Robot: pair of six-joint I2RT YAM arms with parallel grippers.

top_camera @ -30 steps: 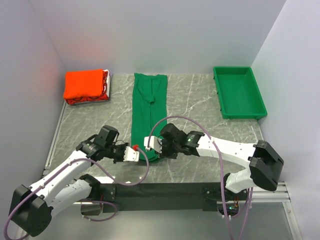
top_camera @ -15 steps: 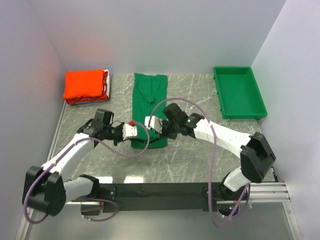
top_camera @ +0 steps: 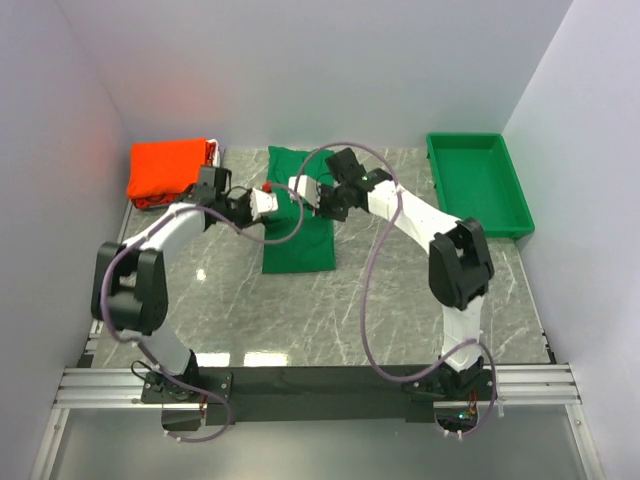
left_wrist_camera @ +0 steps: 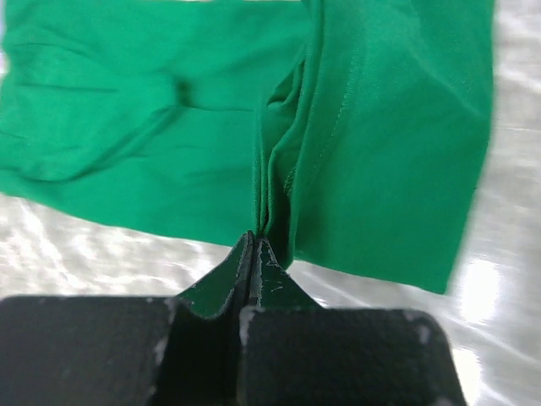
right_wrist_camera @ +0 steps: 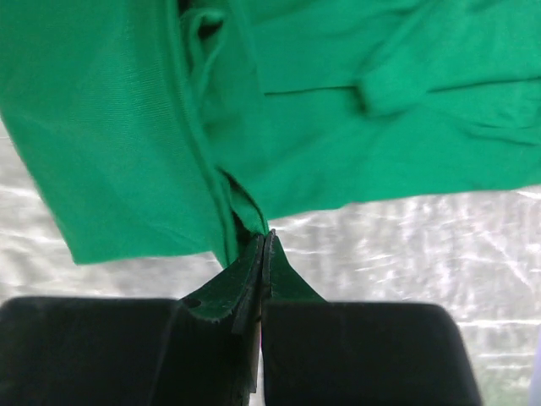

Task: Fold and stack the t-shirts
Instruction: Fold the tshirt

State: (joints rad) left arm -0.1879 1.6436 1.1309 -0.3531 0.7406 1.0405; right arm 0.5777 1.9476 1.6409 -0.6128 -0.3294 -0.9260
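Observation:
The dark green t-shirt [top_camera: 298,245] lies on the table's far middle, doubled over on itself. My left gripper [top_camera: 270,196] is shut on its folded-over left corner, and the pinched cloth [left_wrist_camera: 279,182] shows in the left wrist view. My right gripper [top_camera: 303,191] is shut on the right corner, with the cloth [right_wrist_camera: 203,169] bunched at its tips. Both grippers hold the edge just above the shirt's far part. Folded orange-red t-shirts [top_camera: 168,170] sit stacked at the far left.
A rigid green plastic tray [top_camera: 478,184] stands at the far right. White walls close the table at the back and both sides. Both arms reach far across the table with cables looping over them.
Both grippers have carried the shirt's near edge from the table's near middle away toward the far end, folding the long green strip over itself into a shorter doubled shape.

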